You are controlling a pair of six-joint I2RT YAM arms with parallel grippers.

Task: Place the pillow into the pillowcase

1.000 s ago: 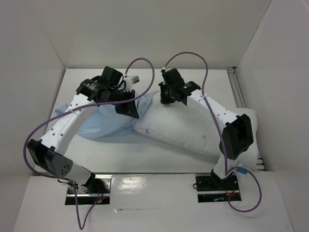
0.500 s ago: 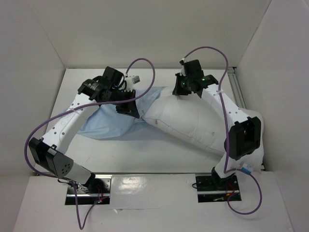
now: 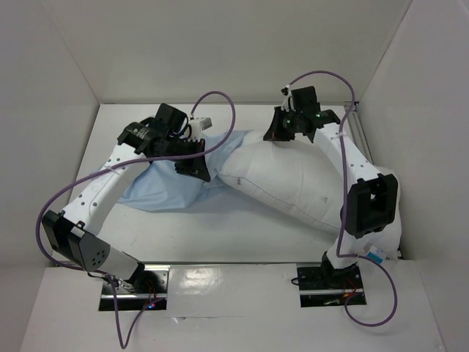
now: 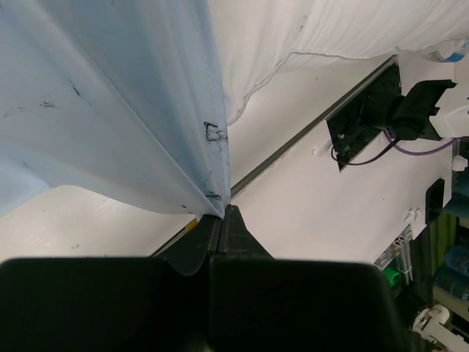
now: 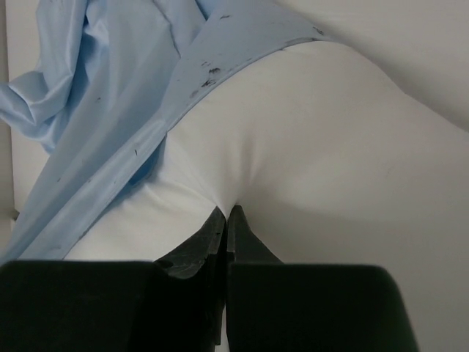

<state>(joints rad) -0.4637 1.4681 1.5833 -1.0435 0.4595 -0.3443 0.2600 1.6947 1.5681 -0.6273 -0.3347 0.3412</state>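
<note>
The white pillow lies across the table's middle and right, its blue-and-white tag at the near right corner. The light blue pillowcase lies to its left, its edge lapping over the pillow's far left end. My left gripper is shut on the pillowcase edge and holds it lifted. My right gripper is shut on a pinch of the pillow's fabric at its far end, beside the pillowcase.
White walls enclose the table on the left, back and right. A metal rail runs along the right side. The arm bases sit at the near edge. Purple cables loop above both arms.
My right gripper has moved back and to the right with the pillow's end, dragging the pillow that way. The left gripper has stayed in place with the pillowcase.
</note>
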